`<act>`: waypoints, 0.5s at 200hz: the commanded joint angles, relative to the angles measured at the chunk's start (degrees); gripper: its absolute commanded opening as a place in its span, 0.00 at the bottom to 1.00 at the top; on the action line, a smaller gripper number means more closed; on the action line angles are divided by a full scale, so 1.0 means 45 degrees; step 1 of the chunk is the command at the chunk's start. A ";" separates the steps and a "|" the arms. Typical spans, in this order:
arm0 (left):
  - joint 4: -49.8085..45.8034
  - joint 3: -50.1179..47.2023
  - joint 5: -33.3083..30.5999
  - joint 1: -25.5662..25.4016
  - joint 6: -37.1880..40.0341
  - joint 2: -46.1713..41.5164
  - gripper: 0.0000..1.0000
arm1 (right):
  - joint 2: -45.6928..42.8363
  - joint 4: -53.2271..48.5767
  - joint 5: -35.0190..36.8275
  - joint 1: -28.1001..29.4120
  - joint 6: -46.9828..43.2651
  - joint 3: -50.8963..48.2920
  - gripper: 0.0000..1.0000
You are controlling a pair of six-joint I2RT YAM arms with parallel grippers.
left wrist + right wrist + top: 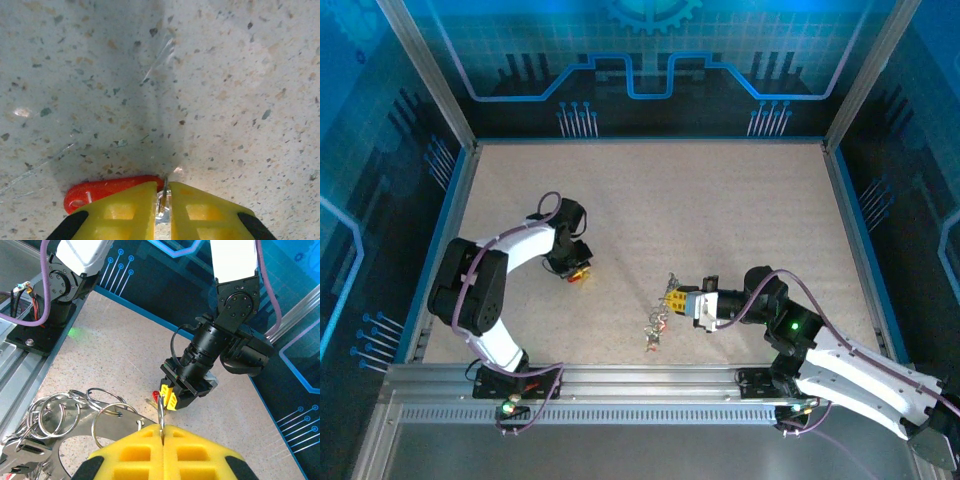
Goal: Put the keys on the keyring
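Note:
A red-headed key [107,189] lies on the speckled table, its thin metal blade standing edge-on between the yellow fingers of my left gripper [162,186], which is still slightly open around it. From above, that gripper [578,272] points down at the table's left-centre with the red key [576,279] at its tip. The keyring [75,432], a flat grey plate carrying several wire rings, lies before my right gripper [161,429]. That gripper is shut on one thin upright ring of it. In the top view the right gripper [672,297] is at centre, with the keyring [655,325] trailing toward the near edge.
The left arm's wrist and gripper [167,397] stand well beyond the right fingers. Blue walls enclose the table [720,220]. A metal rail [640,385] runs along the near edge by the arm bases.

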 commanded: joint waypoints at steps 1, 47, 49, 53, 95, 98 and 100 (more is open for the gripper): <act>-0.0227 0.0312 -0.0049 -0.0132 0.0441 0.0316 0.16 | -0.0119 0.0476 -0.0144 -0.0144 0.0072 0.0433 0.00; -0.0329 0.0409 -0.0228 -0.0201 0.0804 0.0382 0.08 | -0.0138 0.0464 -0.0139 -0.0156 0.0064 0.0430 0.00; -0.0344 0.0424 -0.0227 -0.0201 0.0833 0.0378 0.07 | -0.0139 0.0468 -0.0143 -0.0148 0.0066 0.0427 0.00; -0.0359 0.0429 -0.0260 -0.0219 0.0913 0.0371 0.06 | -0.0139 0.0469 -0.0148 -0.0152 0.0071 0.0443 0.00; 0.0286 0.0008 0.1158 -0.0240 0.2904 -0.0779 0.00 | -0.0149 0.0346 -0.0143 -0.0151 0.0109 0.0474 0.00; 0.0431 -0.0097 0.1251 -0.0250 0.3012 -0.0980 0.00 | -0.0157 0.0308 -0.0134 -0.0161 0.0100 0.0503 0.00; 0.0519 -0.0166 0.1280 -0.0243 0.3074 -0.1120 0.00 | -0.0158 0.0278 -0.0118 -0.0150 0.0124 0.0514 0.00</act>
